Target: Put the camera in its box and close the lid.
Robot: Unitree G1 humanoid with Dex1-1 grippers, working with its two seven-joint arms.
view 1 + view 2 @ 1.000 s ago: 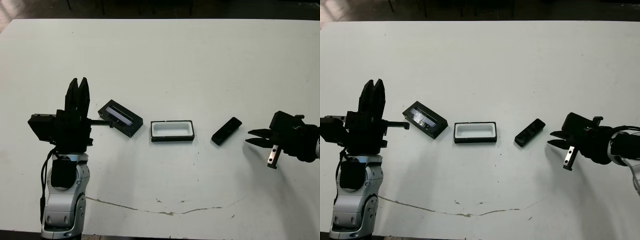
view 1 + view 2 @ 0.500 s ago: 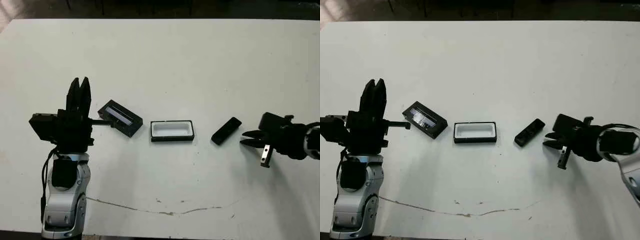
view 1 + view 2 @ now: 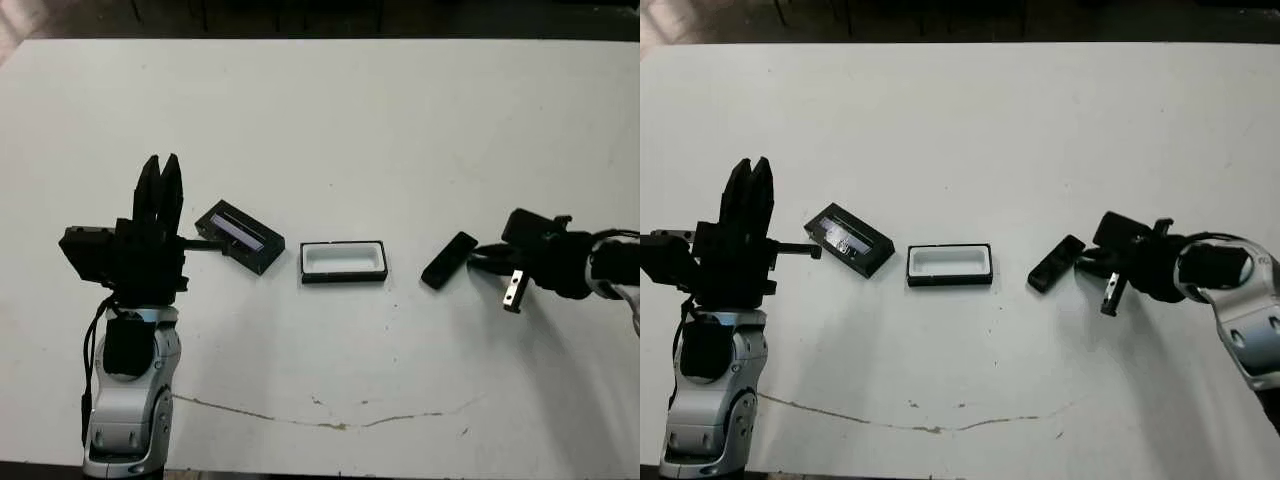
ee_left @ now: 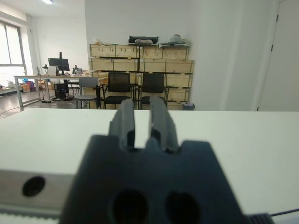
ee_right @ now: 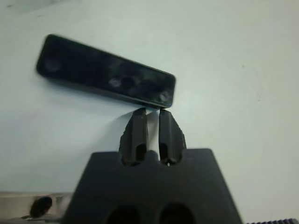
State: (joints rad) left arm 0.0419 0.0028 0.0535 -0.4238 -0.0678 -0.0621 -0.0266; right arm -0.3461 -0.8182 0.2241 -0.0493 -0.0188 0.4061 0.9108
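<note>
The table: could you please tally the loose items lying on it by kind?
Slim black bar-shaped camera: 1
Black-walled, white-lined box: 1
Shallow black lid with pale strip: 1
Total: 3

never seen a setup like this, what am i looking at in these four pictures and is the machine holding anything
This is a humanoid robot with two arms at a white table. Each arm ends in a pincer with two black fingers. The two wide pictures come from a stereo camera on its head, looking down. The other two come from cameras on its wrists, looking along the fingers.

On the table lie a black lid, an open white-lined box and a slim black camera, side by side and apart.

The left pincer points away across the table, fingers close together, holding nothing. The right pincer has its fingers close together too, with the tips right at one end of the camera. Nothing is held.
</note>
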